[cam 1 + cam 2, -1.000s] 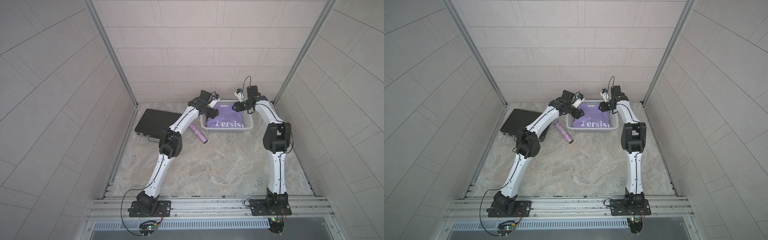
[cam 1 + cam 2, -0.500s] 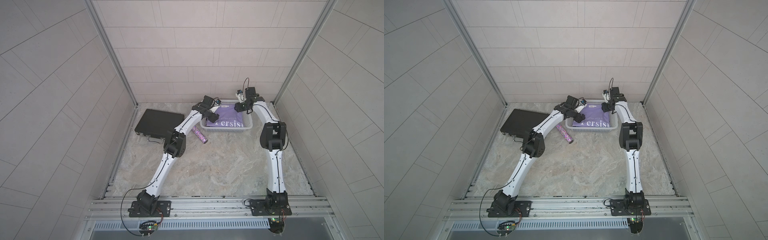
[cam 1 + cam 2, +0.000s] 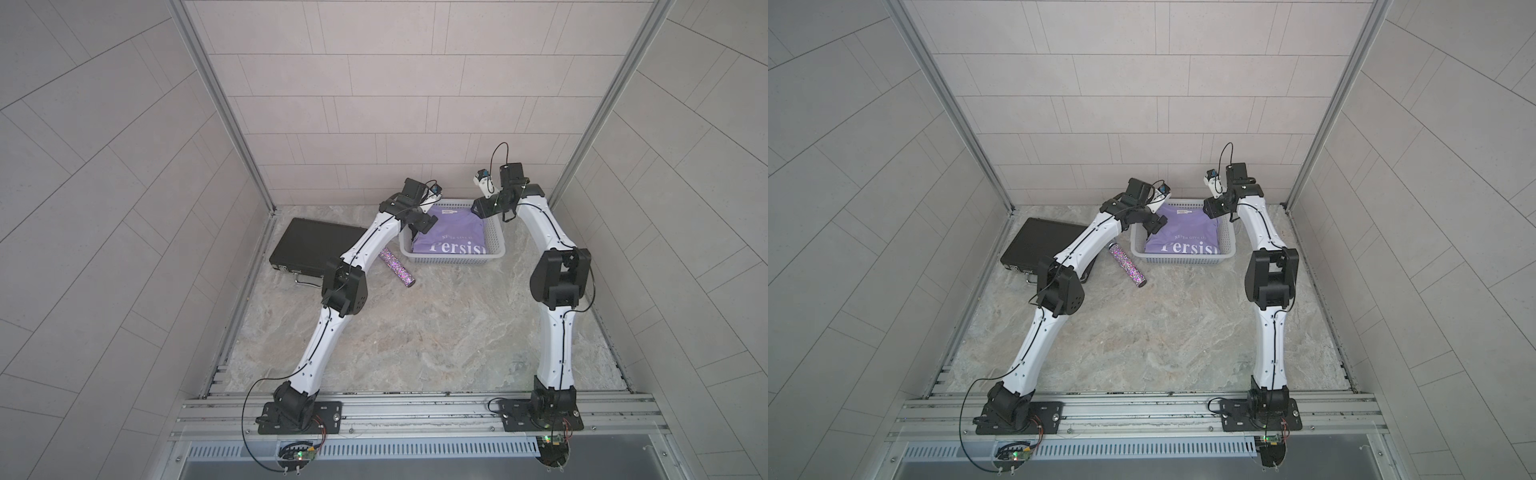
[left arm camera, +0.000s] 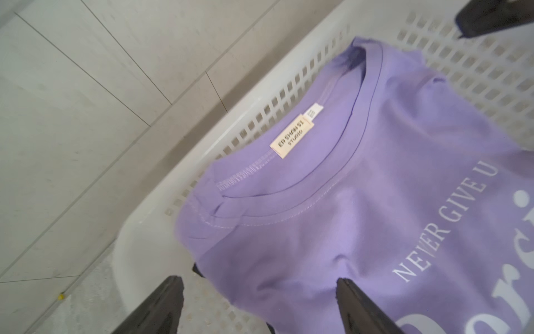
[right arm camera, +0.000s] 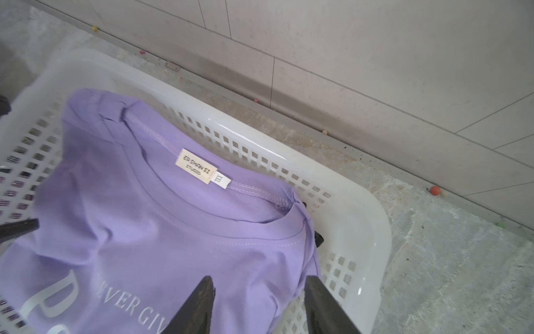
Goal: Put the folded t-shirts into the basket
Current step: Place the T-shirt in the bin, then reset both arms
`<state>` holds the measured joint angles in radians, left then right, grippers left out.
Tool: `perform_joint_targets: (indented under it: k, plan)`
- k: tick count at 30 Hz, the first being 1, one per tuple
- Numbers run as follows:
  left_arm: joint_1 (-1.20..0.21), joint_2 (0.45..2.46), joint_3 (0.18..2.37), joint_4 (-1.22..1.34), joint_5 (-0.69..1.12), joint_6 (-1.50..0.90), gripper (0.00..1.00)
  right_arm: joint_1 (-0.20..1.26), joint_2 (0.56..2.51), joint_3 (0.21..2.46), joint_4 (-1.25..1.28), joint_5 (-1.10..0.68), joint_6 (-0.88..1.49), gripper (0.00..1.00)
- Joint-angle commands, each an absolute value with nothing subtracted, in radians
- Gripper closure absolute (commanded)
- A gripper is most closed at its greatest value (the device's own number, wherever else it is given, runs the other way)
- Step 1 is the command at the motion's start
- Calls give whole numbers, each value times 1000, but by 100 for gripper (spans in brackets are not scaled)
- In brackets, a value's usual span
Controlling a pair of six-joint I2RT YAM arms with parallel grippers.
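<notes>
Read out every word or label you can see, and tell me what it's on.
"NEVER GIVE U", cut off: white print on the folded lilac t-shirt.
"Persis", cut off: larger white print, same shirt.
"ER SHAN SI STUDIO": cream neck label.
White size tag beside it: too blurred to read.

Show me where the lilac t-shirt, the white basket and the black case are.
lilac t-shirt [image 3: 452,226]: in a top view, chest above the lettering.
white basket [image 3: 453,261]: in a top view, near wall.
black case [image 3: 308,245]: in a top view, middle of lid.
</notes>
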<state>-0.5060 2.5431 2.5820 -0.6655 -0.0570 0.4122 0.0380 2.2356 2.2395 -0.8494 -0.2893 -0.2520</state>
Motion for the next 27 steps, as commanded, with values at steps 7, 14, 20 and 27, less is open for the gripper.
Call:
perform_joint_targets:
  k: [7, 14, 20, 27]
  plan:
    - [-507, 2347, 2481, -691, -68, 402, 14, 35, 2053, 2150, -860, -232, -266, 43]
    - [-502, 2203, 2305, -656, -91, 413, 13, 34, 1981, 2127, -858, -170, -255, 41]
    - [-492, 2090, 2152, -603, -118, 430, 11, 32, 1895, 2048, -813, -108, -263, 36]
    - [-466, 1949, 1976, -534, -187, 436, 6, 20, 1740, 1886, -661, 16, -307, 14]
